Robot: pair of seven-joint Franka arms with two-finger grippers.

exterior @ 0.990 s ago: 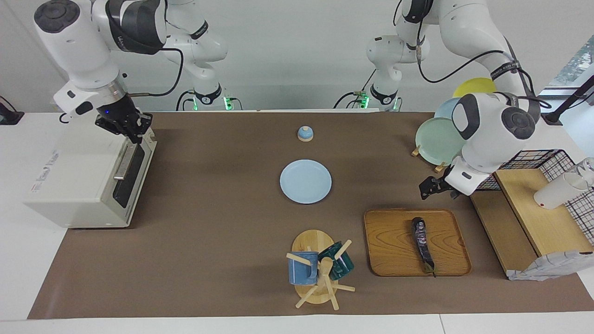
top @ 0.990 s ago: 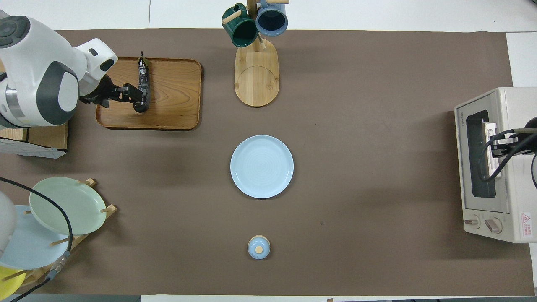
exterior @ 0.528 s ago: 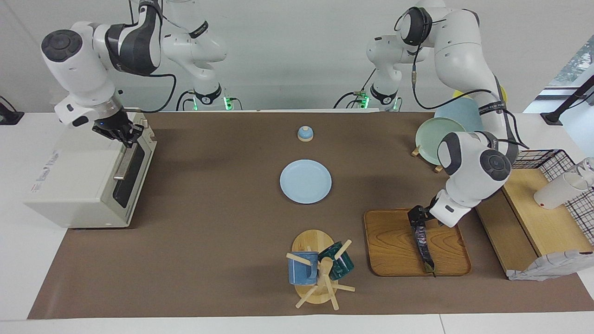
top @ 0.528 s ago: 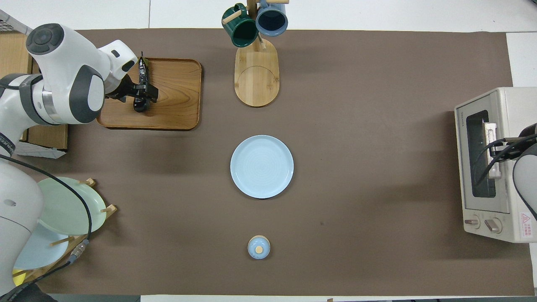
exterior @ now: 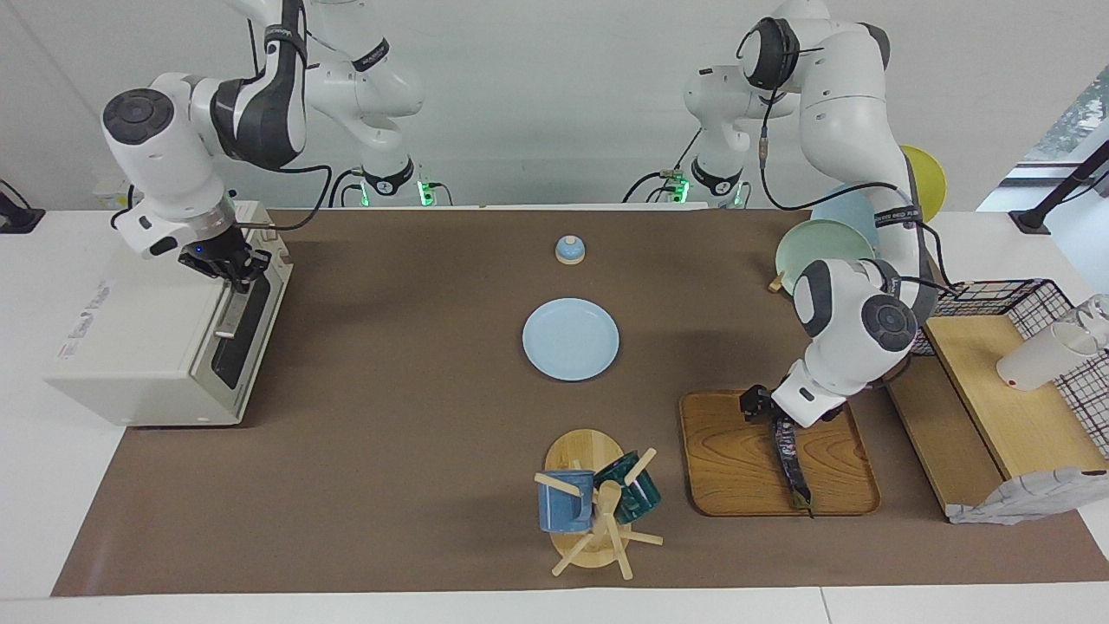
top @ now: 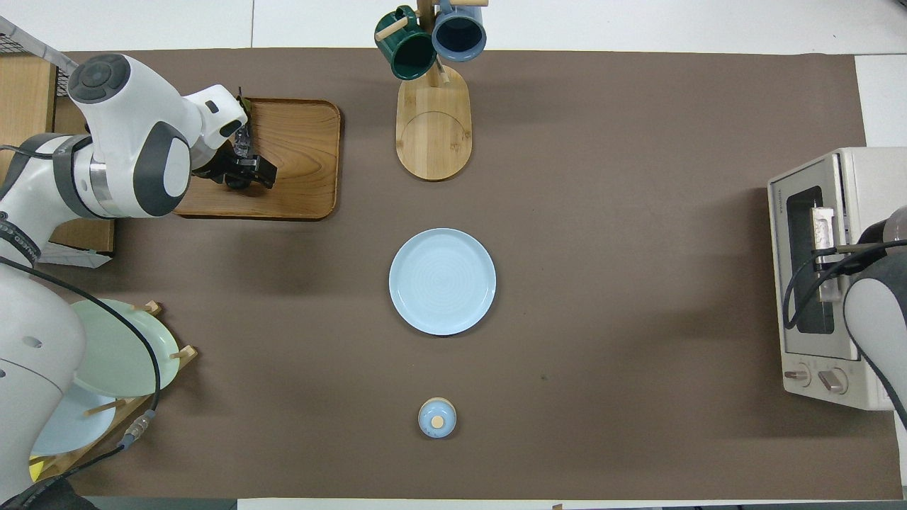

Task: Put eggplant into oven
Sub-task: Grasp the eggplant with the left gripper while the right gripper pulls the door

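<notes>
Low over the tray's (exterior: 728, 459) robot-side edge, left end effector (exterior: 764, 410) astride eggplant (exterior: 790, 459).

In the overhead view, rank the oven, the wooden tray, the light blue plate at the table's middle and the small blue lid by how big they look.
1. oven, though partly cut off by the picture's edge and covered by the right arm
2. wooden tray, partly covered by the left arm
3. light blue plate
4. small blue lid
</notes>
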